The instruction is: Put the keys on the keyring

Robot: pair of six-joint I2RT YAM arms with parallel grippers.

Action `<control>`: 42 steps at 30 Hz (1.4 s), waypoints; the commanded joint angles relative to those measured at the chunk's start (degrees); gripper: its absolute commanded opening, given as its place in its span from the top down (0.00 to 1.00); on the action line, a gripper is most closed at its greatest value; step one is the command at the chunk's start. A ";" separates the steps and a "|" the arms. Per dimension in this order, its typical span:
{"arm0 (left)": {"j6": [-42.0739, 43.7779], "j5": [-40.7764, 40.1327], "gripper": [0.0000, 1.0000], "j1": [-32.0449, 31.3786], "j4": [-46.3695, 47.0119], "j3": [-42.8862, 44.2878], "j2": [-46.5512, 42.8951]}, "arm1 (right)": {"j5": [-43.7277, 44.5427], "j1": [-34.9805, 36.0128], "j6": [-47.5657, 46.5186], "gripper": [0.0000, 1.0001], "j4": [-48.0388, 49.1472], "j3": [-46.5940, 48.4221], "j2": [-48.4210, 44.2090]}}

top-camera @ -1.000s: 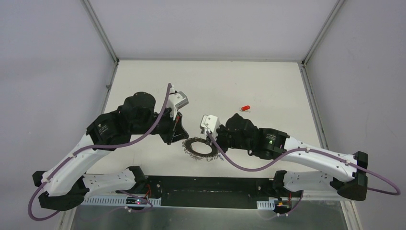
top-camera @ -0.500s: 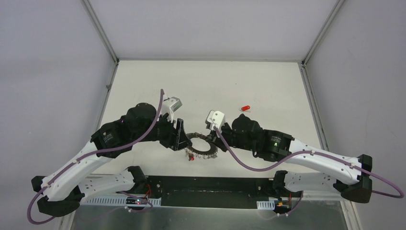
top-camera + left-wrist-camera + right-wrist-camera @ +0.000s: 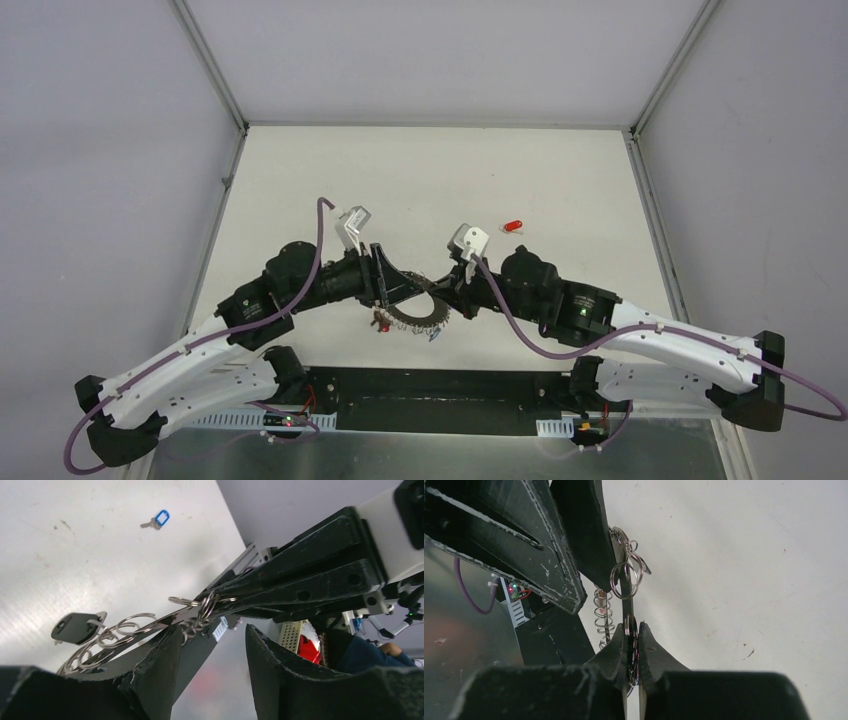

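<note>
The keyring [image 3: 418, 308] is a flat grey ring edged with wire loops, held tilted above the table between both arms. My right gripper [image 3: 633, 627] is shut on the keyring's rim [image 3: 626, 600]; in the top view this gripper [image 3: 442, 290] is at the ring's right side. My left gripper [image 3: 211, 629] is open with nothing in its gap. The keyring [image 3: 150, 624] lies against the outer side of one of its fingers [image 3: 155, 665]. A red-tagged key [image 3: 512, 225] lies on the table, a little right of centre. A blue-tagged key [image 3: 157, 519] lies apart on the table.
A black-tagged key [image 3: 75, 627] hangs from one loop of the ring, and a small red tag [image 3: 380, 322] dangles below it. The black base plate [image 3: 430, 385] runs along the near table edge. Grey walls and frame posts [image 3: 210, 70] enclose the white table [image 3: 420, 170].
My left gripper has opened and swung in against the ring. The ring, flat on the table before, now stands tilted in my right gripper.
</note>
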 commanded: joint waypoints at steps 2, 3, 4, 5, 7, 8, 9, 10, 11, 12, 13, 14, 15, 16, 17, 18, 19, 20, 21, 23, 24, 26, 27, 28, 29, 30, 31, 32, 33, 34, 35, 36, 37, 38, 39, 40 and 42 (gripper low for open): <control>-1.10 -1.59 0.48 -0.11 10.83 -0.10 0.88 | -0.10 0.05 2.88 1.00 8.05 0.93 -1.99; -0.79 -1.97 0.48 -0.10 10.47 -0.01 0.98 | -0.14 0.08 2.85 1.00 8.12 1.01 -1.98; -0.74 -2.56 0.48 -0.13 10.20 -0.05 0.98 | -0.27 0.06 2.95 1.00 8.13 1.02 -1.94; -0.79 -2.97 0.49 -0.08 10.25 -0.12 1.00 | -0.30 0.03 2.97 1.00 8.15 1.02 -1.91; -0.76 -3.34 0.59 -0.12 10.58 -0.27 1.14 | -0.46 0.05 3.01 1.00 8.12 1.21 -1.75; -0.69 -3.42 0.65 -0.08 10.64 -0.33 1.34 | -0.47 0.04 2.99 1.00 8.14 1.20 -1.58; -0.47 -3.45 0.71 -0.07 10.65 -0.30 1.42 | -0.60 0.02 2.90 1.00 8.07 1.28 -1.41; -0.29 -3.72 0.77 -0.13 10.33 -0.14 1.58 | -0.71 0.02 2.79 1.00 7.86 1.41 -1.18; -0.18 -4.24 0.78 -0.13 9.54 0.07 1.70 | -0.86 0.04 2.62 1.00 7.49 1.64 -1.00; -0.17 -5.11 0.82 -0.10 8.12 0.43 1.79 | -0.98 0.01 2.46 1.00 7.20 1.84 -0.67; -0.11 -5.98 0.86 -0.12 6.38 0.71 1.84 | -1.12 0.03 2.31 1.00 6.83 2.08 -0.45; 0.10 -6.68 0.91 -0.10 5.53 0.91 1.84 | -1.29 0.01 2.28 1.00 6.57 2.28 -0.27; 0.40 -7.08 0.96 -0.14 4.98 1.03 1.76 | -1.41 0.01 2.13 1.00 6.43 2.45 -0.11; 1.03 -7.44 1.00 -0.13 4.59 1.17 1.67 | -1.54 0.07 2.07 1.00 6.28 2.55 0.00; 1.30 -7.69 1.00 -0.10 3.95 1.39 1.63 | -1.66 0.03 1.99 1.00 6.17 2.66 0.03; 1.60 -8.02 1.00 -0.14 3.06 1.82 1.55 | -1.67 0.05 1.81 1.00 5.95 2.80 0.08; 1.94 -8.22 1.00 -0.14 2.01 2.45 1.54 | -1.69 0.01 1.63 1.00 5.65 2.93 0.13; 2.46 -8.34 1.00 -0.14 0.80 3.20 1.53 | -1.67 0.03 1.41 1.00 5.35 3.14 0.17; 2.93 -8.30 1.00 -0.09 -0.39 3.96 1.61 | -1.56 0.01 1.08 1.00 4.89 3.32 0.25; 3.66 -7.88 1.00 -0.06 -2.64 5.37 1.82 | -1.60 0.04 0.41 1.00 3.87 3.83 0.57; 3.93 -7.45 1.00 -0.12 -3.46 5.97 1.91 | -1.64 0.02 0.13 1.00 3.29 4.10 0.71; 4.90 -5.72 1.00 -0.11 -5.07 7.29 2.43 | -2.10 0.06 -0.40 1.00 2.43 4.64 1.01; 5.38 -4.89 1.00 -0.09 -6.04 7.92 2.72 | -2.31 0.04 -0.64 1.00 2.21 4.85 1.05; 5.95 -4.14 1.00 -0.08 -7.28 8.77 3.13 | -2.63 0.01 -0.91 1.00 2.04 4.96 1.09; 6.56 -3.54 1.00 -0.07 -8.49 9.64 3.65 | -2.77 0.01 -0.99 1.00 1.84 5.05 1.01; 7.12 -2.71 1.00 -0.06 -9.83 10.46 4.33 | -2.91 0.05 -1.07 1.00 1.74 5.14 0.96; 7.66 -1.92 1.00 -0.10 -10.96 11.35 4.98 | -3.05 0.05 -1.26 1.00 1.59 5.27 0.92; 8.39 -0.99 1.00 -0.11 -12.08 12.22 5.60 | -3.06 0.04 -1.52 1.00 1.38 5.37 0.85; 9.20 -0.01 1.00 -0.12 -13.51 13.16 6.33 | -3.11 0.02 -1.86 1.00 1.04 5.53 0.83; 9.99 0.78 1.00 -0.13 -14.45 14.02 6.89 | -3.11 0.06 -2.35 1.00 0.58 5.70 0.87; 10.81 1.48 1.00 -0.08 -15.42 14.91 7.55 | -4.03 0.03 -2.81 1.00 0.13 5.88 0.83; 11.54 1.98 1.00 -0.09 -16.24 15.95 7.86 | -4.91 0.02 -3.60 1.00 -0.45 6.12 0.84; 12.40 2.49 1.00 -0.09 -16.85 16.52 8.16 | -5.17 0.05 -4.10 1.00 -1.01 6.31 0.76; 13.13 2.93 1.00 -0.08 -17.50 17.23 8.37 | -5.47 0.01 -4.35 1.00 -1.40 6.52 0.78; 14.02 3.16 1.00 -0.12 -18.08 17.91 8.51 | -5.67 0.01 -5.16 1.00 -1.90 6.74 0.81; 14.82 3.63 1.00 -0.08 -18.69 18.51 8.82 | -6.06 0.02 -6.45 1.00 -2.40 7.00 0.82; 16.28 4.64 1.00 -0.07 -19.92 19.72 9.27 | -7.00 0.06 -8.48 1.00 -3.77 7.61 0.87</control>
